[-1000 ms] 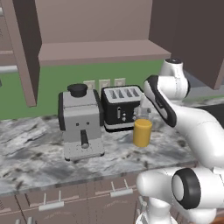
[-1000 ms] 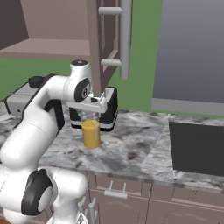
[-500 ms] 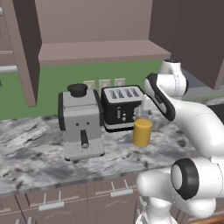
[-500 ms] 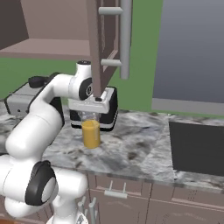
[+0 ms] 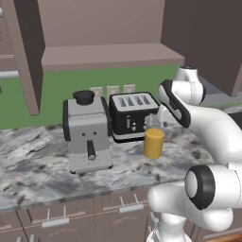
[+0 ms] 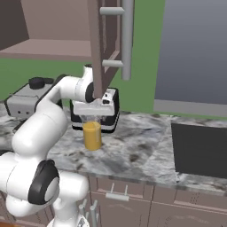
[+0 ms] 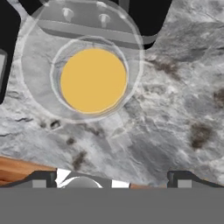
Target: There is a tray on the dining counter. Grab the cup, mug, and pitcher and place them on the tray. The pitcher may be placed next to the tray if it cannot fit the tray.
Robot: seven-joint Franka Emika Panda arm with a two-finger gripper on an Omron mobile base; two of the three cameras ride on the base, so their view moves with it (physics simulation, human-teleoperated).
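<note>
hand (image 6: 92, 116) open above pitcher (image 6: 92, 135) | pitcher upright on countertop (image 6: 142, 150)

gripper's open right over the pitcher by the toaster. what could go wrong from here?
1. The pitcher stands close in front of the toaster; a finger of the open gripper coming down could catch the toaster.
2. In the hand view the pitcher sits off-centre from the fingertips, so a straight descent may land on the rim and tip it.
3. The coffee machine stands nearby; a wide swing could hit it.
</note>
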